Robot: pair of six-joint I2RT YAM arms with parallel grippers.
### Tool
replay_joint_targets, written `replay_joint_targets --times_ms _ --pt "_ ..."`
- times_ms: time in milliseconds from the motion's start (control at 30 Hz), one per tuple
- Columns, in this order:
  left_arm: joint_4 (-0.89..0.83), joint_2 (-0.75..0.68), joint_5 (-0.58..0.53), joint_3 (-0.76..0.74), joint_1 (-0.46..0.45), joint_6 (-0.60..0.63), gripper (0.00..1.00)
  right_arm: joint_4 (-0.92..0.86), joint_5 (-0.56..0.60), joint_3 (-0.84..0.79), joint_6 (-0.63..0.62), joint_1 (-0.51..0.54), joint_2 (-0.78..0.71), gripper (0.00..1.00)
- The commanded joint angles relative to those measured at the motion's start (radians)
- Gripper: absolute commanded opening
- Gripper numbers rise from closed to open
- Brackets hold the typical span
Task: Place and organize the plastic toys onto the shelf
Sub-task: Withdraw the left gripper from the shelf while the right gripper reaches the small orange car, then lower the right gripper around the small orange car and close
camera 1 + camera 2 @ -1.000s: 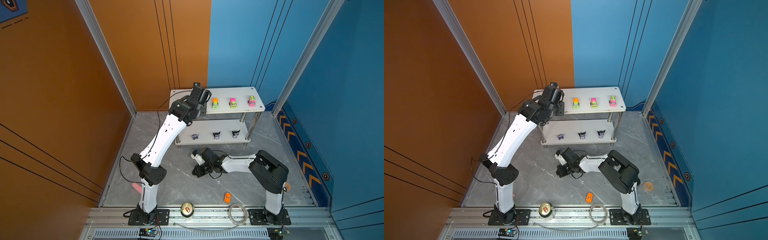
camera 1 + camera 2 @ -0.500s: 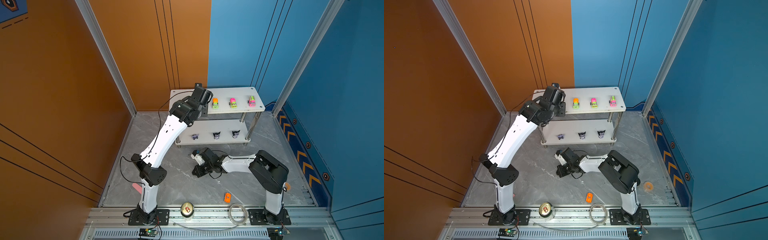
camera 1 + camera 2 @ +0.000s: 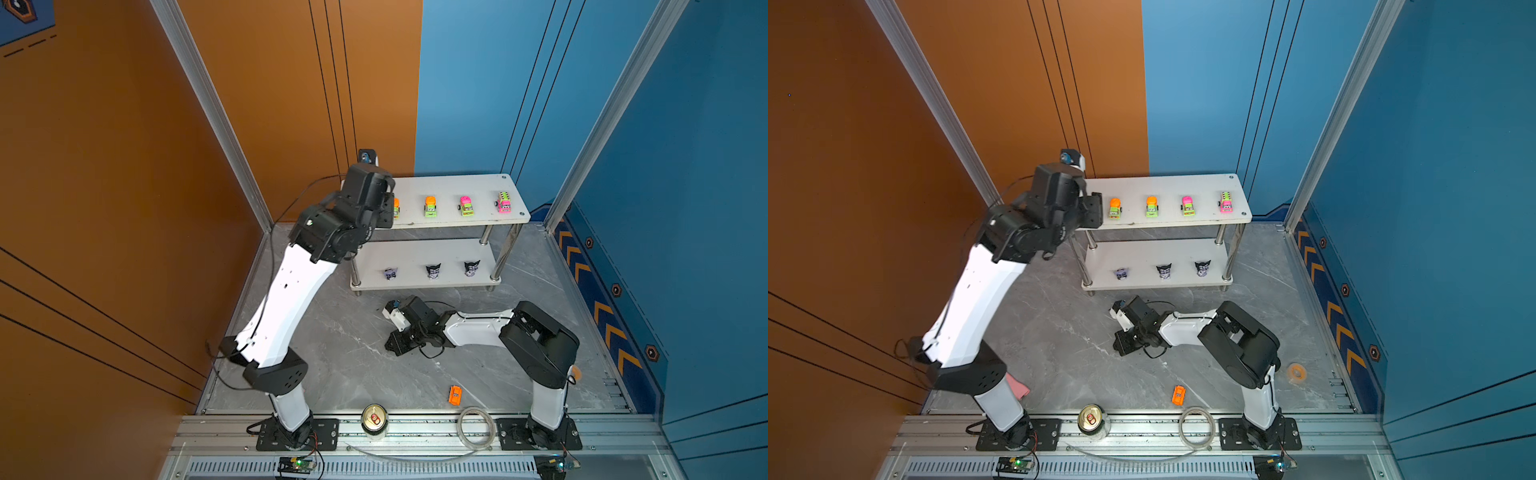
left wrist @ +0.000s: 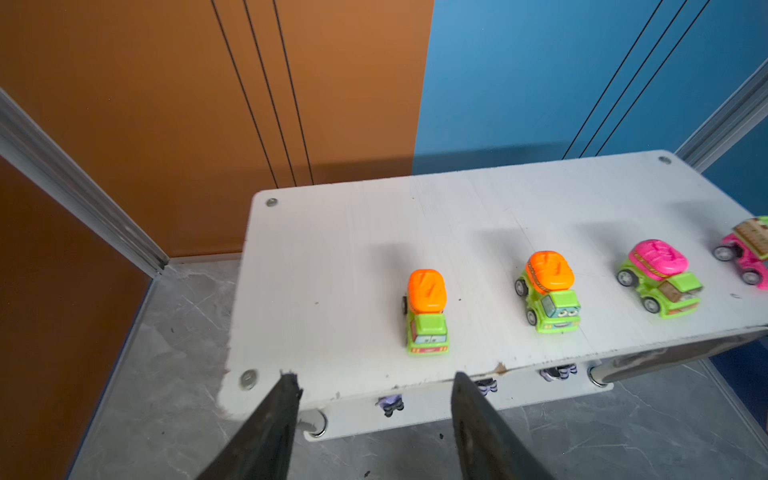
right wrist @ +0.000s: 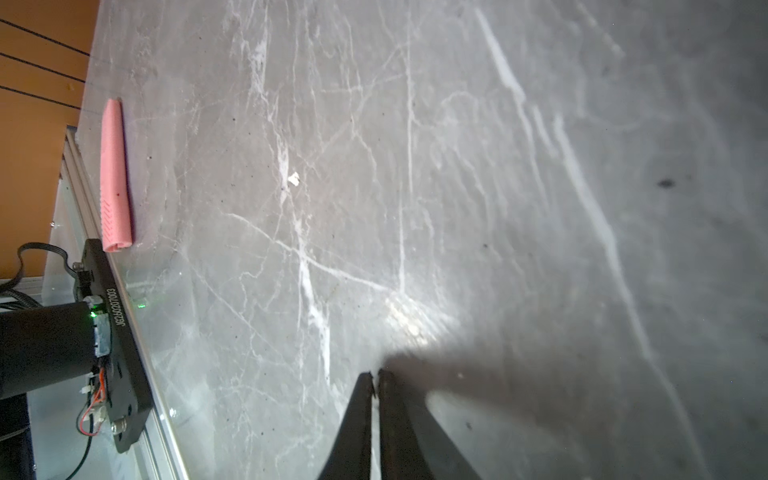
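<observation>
Left fingers (image 4: 274, 415) spread, empty, at shelf (image 4: 332, 270) top tier's front edge; leftmost car (image 4: 427, 311) stands free in a spaced row. Figurines (image 3: 433, 271) on lower tier: sorted by type. Right fingers (image 5: 358, 415) pressed together, empty. Orange car (image 3: 455, 395) lies well in front of shelf: likely next.

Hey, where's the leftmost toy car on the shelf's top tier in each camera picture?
In a top view: leftmost car half hidden behind the left gripper.
In a top view: fully visible, just right of that gripper.
Left wrist: picture centre, beyond the open fingers.
Right wrist: not in it.
Landmark: the second orange-topped car beside it.
</observation>
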Motion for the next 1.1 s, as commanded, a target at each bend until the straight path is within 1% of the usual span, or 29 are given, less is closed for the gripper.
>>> replay_joint_targets --times_ms 0,100,133,200,333,400,433,500,567,633,767,867,900,967,1067 --pt "0.018 -0.133 -0.056 -0.152 -0.039 0.010 0.59 -0.041 0.100 -0.036 -0.025 -0.006 -0.065 0.10" --pt "0.083 -0.235 -0.043 -0.364 -0.070 -0.005 0.58 -0.083 0.173 -0.063 -0.003 -0.026 -0.141 0.15" --pt "0.103 -0.261 -0.034 -0.419 -0.078 -0.013 0.58 -0.108 0.210 -0.078 0.000 -0.026 -0.174 0.16" --pt "0.169 -0.320 -0.003 -0.575 -0.088 -0.031 0.57 -0.182 0.313 -0.114 -0.003 -0.020 -0.265 0.18" --pt "0.337 -0.435 0.083 -0.854 -0.095 -0.078 0.57 -0.414 0.545 -0.181 0.001 0.011 -0.482 0.26" --pt "0.415 -0.472 0.118 -0.966 -0.096 -0.100 0.57 -0.538 0.616 -0.201 0.022 0.026 -0.572 0.33" --pt "0.450 -0.483 0.139 -1.012 -0.098 -0.108 0.57 -0.606 0.632 -0.212 0.040 0.031 -0.612 0.37" --pt "0.499 -0.490 0.168 -1.075 -0.101 -0.122 0.57 -0.714 0.652 -0.226 0.090 0.044 -0.670 0.45" --pt "0.547 -0.484 0.199 -1.125 -0.103 -0.135 0.57 -0.785 0.648 -0.254 0.155 0.075 -0.720 0.52" --pt "0.589 -0.472 0.235 -1.161 -0.102 -0.145 0.57 -0.812 0.643 -0.284 0.227 0.120 -0.759 0.54" --pt "0.676 -0.428 0.288 -1.227 -0.103 -0.170 0.58 -0.809 0.618 -0.327 0.378 0.221 -0.783 0.60" --pt "0.711 -0.383 0.332 -1.249 -0.097 -0.181 0.58 -0.788 0.632 -0.344 0.454 0.293 -0.763 0.65" --pt "0.713 -0.367 0.341 -1.249 -0.096 -0.185 0.59 -0.767 0.627 -0.354 0.470 0.307 -0.756 0.65" --pt "0.716 -0.337 0.366 -1.248 -0.092 -0.186 0.60 -0.711 0.580 -0.375 0.499 0.322 -0.736 0.66" --pt "0.716 -0.303 0.386 -1.246 -0.090 -0.186 0.61 -0.667 0.553 -0.402 0.530 0.331 -0.713 0.66"
